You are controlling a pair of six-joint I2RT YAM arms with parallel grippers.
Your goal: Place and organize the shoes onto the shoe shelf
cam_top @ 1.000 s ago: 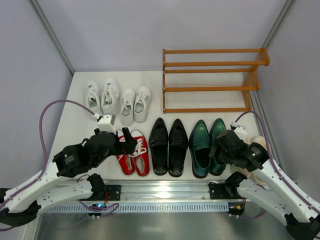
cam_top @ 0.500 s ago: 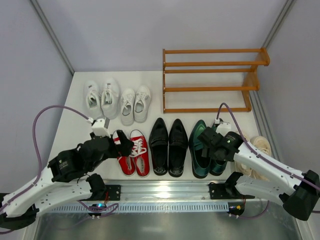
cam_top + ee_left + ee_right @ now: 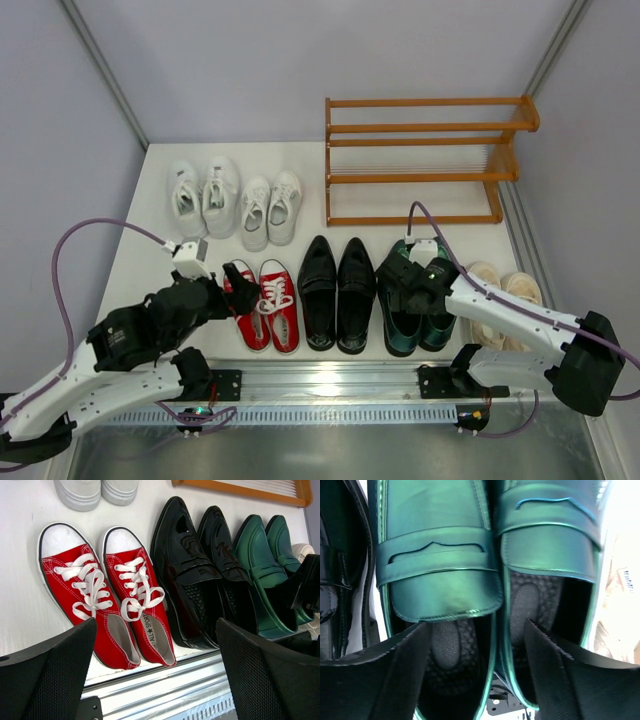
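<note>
Right claw: your right gripper (image 3: pixel 475 675) is spread wide just above the dark green loafers (image 3: pixel 440 580), one finger over each shoe's opening and the two inner walls between them.
Left claw: your left gripper (image 3: pixel 157 680) is also wide and holds nothing. It hangs over the heel end of the red sneakers (image 3: pixel 137 605).
Where the pair lies: in the front row, toes toward the shoe shelf (image 3: pixel 425 178), touching side by side, between the black loafers (image 3: pixel 318 290) and the cream shoes (image 3: pixel 500 285).
Handling: probably light but stiff-walled. The glossy upper looks slippery, so don't pinch it from outside.
Where to hold: close on the two adjoining inner walls at the openings. The textured insoles and raw edges should give better purchase (the strap across the vamp looks too smooth to trust).
Risk: a heel-end grip will likely let the toes droop, so lift slowly.
Surface: the white table (image 3: pixel 150 200) is smooth and flat, and a shoe may skid if you nudge it.
Room: the row is packed tight, so come straight up. The shelf's bars are bare and stand just beyond the toes, and the white sneakers (image 3: pixel 205 195) are well off to the left.
</note>
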